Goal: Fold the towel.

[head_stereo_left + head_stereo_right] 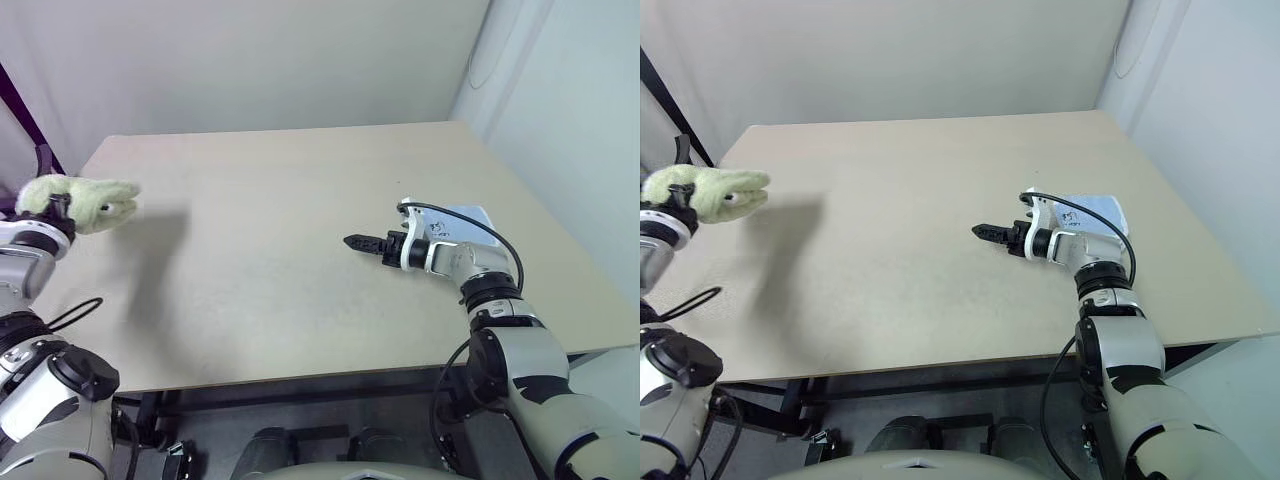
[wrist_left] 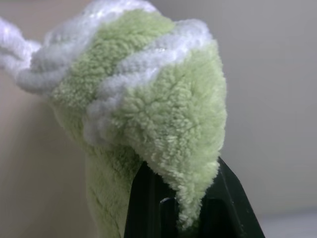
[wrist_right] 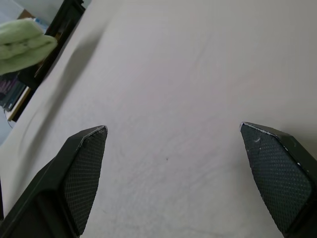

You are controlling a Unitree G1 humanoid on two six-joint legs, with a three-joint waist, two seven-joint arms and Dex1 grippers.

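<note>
The towel (image 1: 88, 198), light green terry cloth with white edging, hangs as a bunched wad in the air over the table's far left edge. My left gripper (image 1: 60, 208) is shut on it; in the left wrist view the cloth (image 2: 158, 119) bulges up from between the two black fingers (image 2: 141, 203). The towel's lower part is hidden behind the wad. My right gripper (image 1: 363, 243) hovers low over the bare tabletop right of centre, pointing left toward the towel. Its pads (image 3: 86, 168) stand wide open with nothing between them, and the towel (image 3: 22, 42) shows far off.
The beige table (image 1: 280, 170) stretches between the two arms. A small light blue panel is mounted on my right wrist. A dark slanted bar (image 1: 25, 120) stands off the table's left side. White walls close the back and right.
</note>
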